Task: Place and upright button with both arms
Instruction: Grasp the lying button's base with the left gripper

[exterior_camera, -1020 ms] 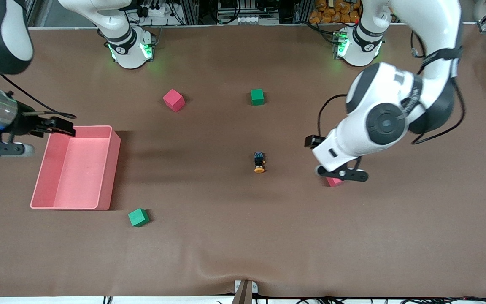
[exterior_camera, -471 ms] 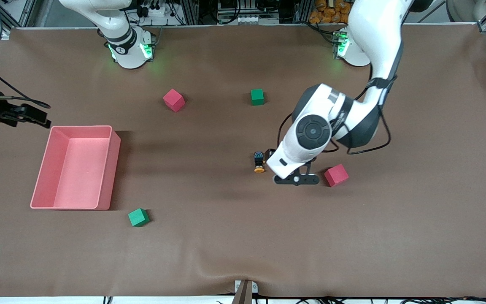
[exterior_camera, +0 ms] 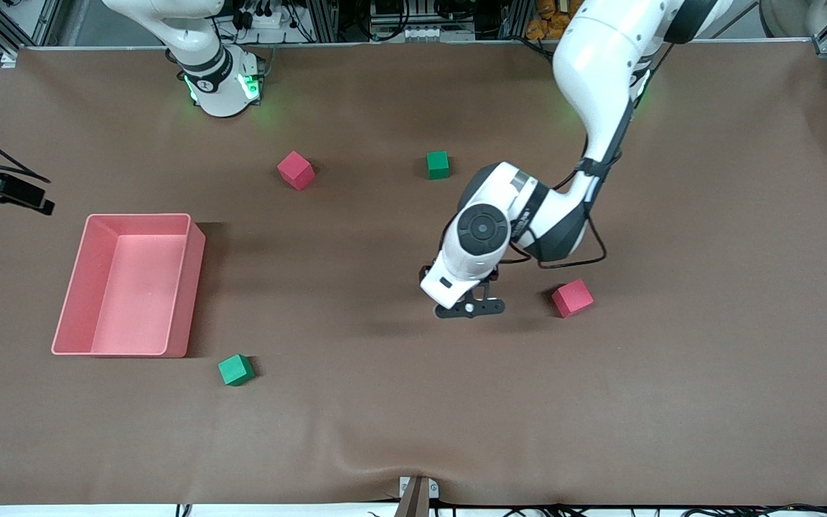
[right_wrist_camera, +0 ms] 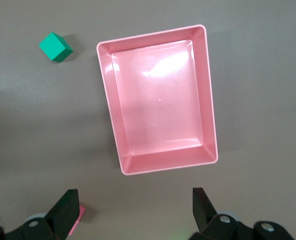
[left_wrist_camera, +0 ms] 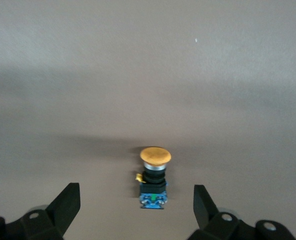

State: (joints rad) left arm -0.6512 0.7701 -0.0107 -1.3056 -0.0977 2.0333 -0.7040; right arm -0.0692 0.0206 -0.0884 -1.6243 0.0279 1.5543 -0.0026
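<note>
Near the middle of the front frame the left gripper [exterior_camera: 469,309] hangs over the button [left_wrist_camera: 154,177], fingers spread wide and empty — in the left wrist view the button lies on its side on the brown table [exterior_camera: 708,373] between the two fingertips, orange cap pointing away from them. A red cube [exterior_camera: 572,298] sits close by toward the left arm's end. At the frame's left edge the right gripper [right_wrist_camera: 135,210] waits, fingers apart, above the pink tray [exterior_camera: 197,287] — with a green cube [exterior_camera: 235,370] nearer the camera.
</note>
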